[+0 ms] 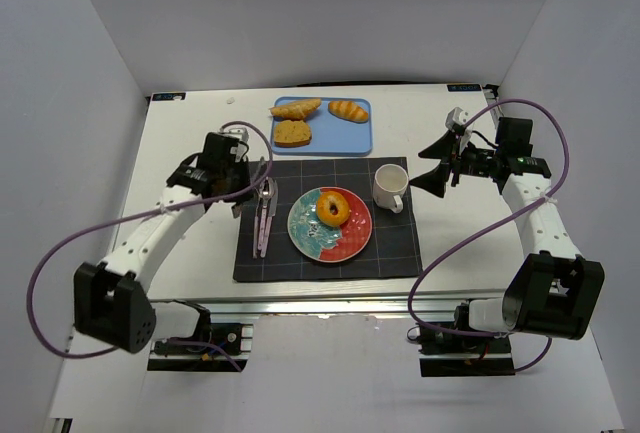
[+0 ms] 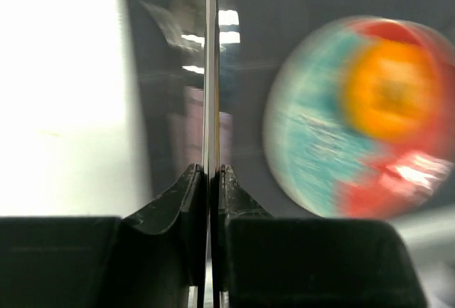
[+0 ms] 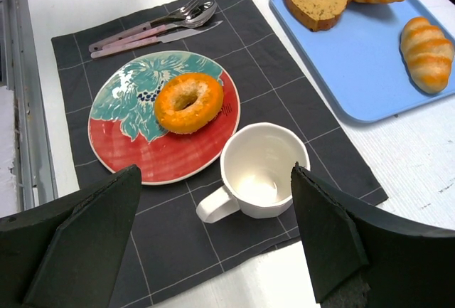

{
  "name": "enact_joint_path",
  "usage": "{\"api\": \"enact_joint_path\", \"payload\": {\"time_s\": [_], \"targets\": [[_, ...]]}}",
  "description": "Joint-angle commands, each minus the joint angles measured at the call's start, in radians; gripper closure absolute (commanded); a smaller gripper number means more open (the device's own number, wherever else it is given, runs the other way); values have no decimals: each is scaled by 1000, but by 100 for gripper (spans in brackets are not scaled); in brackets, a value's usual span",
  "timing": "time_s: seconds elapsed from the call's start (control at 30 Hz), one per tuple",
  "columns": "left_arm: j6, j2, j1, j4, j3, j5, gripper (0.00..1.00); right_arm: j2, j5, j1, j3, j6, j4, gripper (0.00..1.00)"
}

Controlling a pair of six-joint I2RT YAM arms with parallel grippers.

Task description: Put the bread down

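Note:
The bread (image 1: 333, 210), a glossy golden-orange ring with a dark hole, lies on the red and teal plate (image 1: 345, 244) in the middle of the dark placemat. It also shows in the right wrist view (image 3: 188, 102), and blurred in the left wrist view (image 2: 391, 91). My right gripper (image 1: 428, 166) is open and empty. It hovers right of the plate, above the white cup (image 3: 263, 169). My left gripper (image 1: 256, 175) is shut over the mat's left side, above the cutlery (image 1: 265, 215). A thin bright line runs on from its closed jaws (image 2: 211, 169).
A blue tray (image 1: 355, 133) at the back holds a ridged oval roll (image 1: 348, 110), a second roll (image 1: 295, 108) and a brown slice (image 1: 292, 133). The cup (image 1: 390, 188) stands right of the plate. A fork, spoon and knife (image 3: 153, 27) lie left of the plate.

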Motion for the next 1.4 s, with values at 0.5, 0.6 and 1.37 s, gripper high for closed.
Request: {"api": "enact_joint_path", "payload": {"time_s": [0.5,0.6,1.37], "targets": [[547,316,318,578,-237,-6,88,5,-38,-6,89,-104,-138,11],[518,386,329,559,-217,40,75,16,-31,-5,108,-106,-144,11],[234,75,413,535,-218,96,2,45,501,14,238,404,14,11]]}}
